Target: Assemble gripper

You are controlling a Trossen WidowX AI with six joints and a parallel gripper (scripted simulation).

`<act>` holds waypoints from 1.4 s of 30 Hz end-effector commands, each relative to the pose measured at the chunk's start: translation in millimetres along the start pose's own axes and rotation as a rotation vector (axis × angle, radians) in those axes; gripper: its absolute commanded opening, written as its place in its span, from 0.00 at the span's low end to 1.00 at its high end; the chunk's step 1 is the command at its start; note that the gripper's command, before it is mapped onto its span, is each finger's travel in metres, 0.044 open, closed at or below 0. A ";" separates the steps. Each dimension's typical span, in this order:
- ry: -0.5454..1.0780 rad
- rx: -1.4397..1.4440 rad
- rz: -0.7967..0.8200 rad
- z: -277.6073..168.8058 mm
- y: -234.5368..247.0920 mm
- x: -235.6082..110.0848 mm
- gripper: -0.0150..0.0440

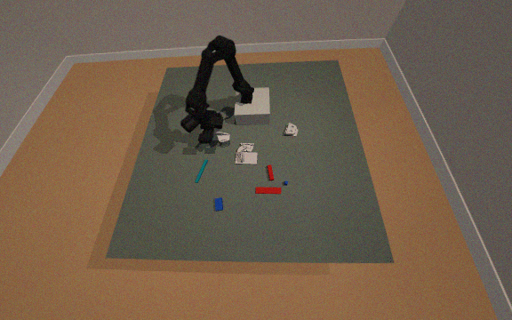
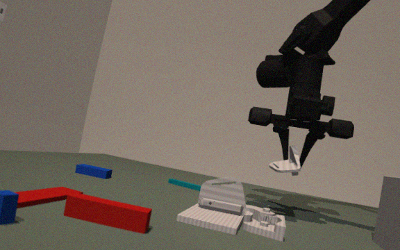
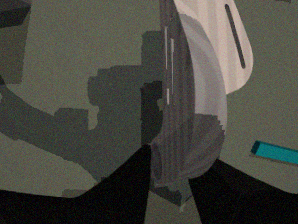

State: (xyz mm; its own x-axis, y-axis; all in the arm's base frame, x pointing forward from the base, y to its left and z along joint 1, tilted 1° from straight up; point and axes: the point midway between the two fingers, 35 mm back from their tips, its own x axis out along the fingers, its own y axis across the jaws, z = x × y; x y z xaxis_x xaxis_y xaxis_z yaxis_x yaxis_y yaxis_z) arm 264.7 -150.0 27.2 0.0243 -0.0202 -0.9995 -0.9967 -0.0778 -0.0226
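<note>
My gripper (image 2: pixel 293 162) (image 3: pixel 168 152) is shut on a white jaw (image 1: pixel 223 137) (image 2: pixel 285 167) (image 3: pixel 237 75) and holds it in the air. The jaw has a flat slotted plate and a part standing across it between the fingers. The white gripper base (image 1: pixel 249 158) (image 2: pixel 210 219) stands on the mat, left of the held jaw in the exterior view. A rounded slotted plate (image 2: pixel 222 194), like the other jaw's, stands upright on it, beside round pins. I cannot tell how it is seated. A rounded white piece with holes, apparently the housing plate (image 1: pixel 291 129), lies to the right in the top view.
A pale box (image 1: pixel 256 116) (image 2: pixel 399 215) stands behind the base. A teal bar (image 1: pixel 201 172) (image 2: pixel 184 184) (image 3: pixel 277 152), a blue block (image 1: pixel 219 204) (image 2: pixel 93 171), two red bars (image 1: pixel 268 190) (image 1: pixel 270 172) and a small blue block (image 1: pixel 285 183) (image 2: pixel 3 207) lie around.
</note>
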 end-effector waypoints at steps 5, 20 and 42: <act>0.004 -0.147 -0.003 -5.6 -7.5 -1.6 0.32; 0.005 -0.338 -0.003 -10.8 -14.8 -1.4 0.32; 0.005 -0.338 -0.003 -11.9 -16.3 27.0 0.32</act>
State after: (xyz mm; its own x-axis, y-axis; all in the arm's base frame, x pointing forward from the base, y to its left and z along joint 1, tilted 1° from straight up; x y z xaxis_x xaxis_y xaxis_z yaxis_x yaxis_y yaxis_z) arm 284.2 -161.6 6.3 0.0342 -0.0257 -0.9991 -0.9160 -0.4006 -0.0210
